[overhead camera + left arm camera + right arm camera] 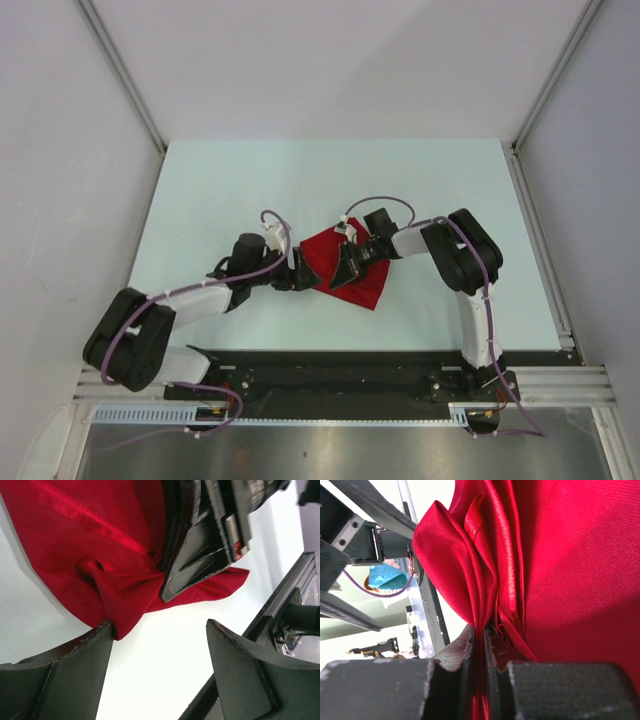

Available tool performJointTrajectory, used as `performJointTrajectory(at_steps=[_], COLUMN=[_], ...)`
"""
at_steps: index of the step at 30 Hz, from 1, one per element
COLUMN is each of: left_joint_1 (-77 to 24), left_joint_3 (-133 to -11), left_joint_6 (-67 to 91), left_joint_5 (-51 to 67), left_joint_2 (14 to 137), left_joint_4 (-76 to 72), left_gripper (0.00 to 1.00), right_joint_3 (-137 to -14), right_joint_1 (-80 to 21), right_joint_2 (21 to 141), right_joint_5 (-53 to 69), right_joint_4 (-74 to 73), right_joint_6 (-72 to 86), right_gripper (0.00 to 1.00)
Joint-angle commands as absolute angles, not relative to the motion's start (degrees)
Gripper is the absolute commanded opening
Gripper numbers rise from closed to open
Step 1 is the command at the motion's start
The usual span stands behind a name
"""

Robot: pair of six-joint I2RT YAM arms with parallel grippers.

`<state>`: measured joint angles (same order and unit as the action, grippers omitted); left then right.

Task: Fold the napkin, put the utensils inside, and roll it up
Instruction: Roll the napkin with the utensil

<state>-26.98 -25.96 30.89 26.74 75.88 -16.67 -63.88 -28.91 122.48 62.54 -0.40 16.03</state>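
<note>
1. From above, the napkin (372, 285) lies near the middle of the pale surface (220, 190), between the two arms. It sits cornerwise to the surface's edges like a diamond, with one corner aimed near-right. Both arms cover its left part, so no clear long axis shows here.
2. The top view puts the left gripper (303, 275) at the cloth's left edge and the right gripper (346, 268) over its middle. It does not show how the fingers of either stand.
3. The left wrist view settles one of them. The left gripper (159, 625) has its fingers (65, 675) spread wide and released, with bare surface between them. A pointed corner of the napkin (90, 540) reaches toward the camera and touches the tip of one finger, but nothing is pinched.
4. That same view shows the right gripper (172, 587) from outside, set down into the crumpled cloth. A second red tip runs out past it toward the metal rail (287, 587).
5. Only the right wrist view shows the grasp. The right gripper (482, 632) has its fingers (455, 652) clenched on a bunched fold of the napkin (570, 580), with just a sliver of red between them.
6. In that close view the pleats and a hemmed edge run lengthwise away from the fingers, up the picture. A rounded fold bulges off to the left.
</note>
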Motion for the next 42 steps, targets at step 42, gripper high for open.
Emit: performJointTrajectory(at_steps=[42], left_joint_1=[-35.33], left_joint_3=[-34.37], left_joint_6=[33.84], left_joint_5=[15.91], left_joint_2=[79.02], left_joint_4=[-17.39], left_gripper=[0.81], right_joint_3=[-61.17], right_joint_1=[-27.69], right_joint_2=[125.68], right_joint_5=[50.89], right_joint_4=[-3.34], right_joint_6=[15.47], right_gripper=[0.12])
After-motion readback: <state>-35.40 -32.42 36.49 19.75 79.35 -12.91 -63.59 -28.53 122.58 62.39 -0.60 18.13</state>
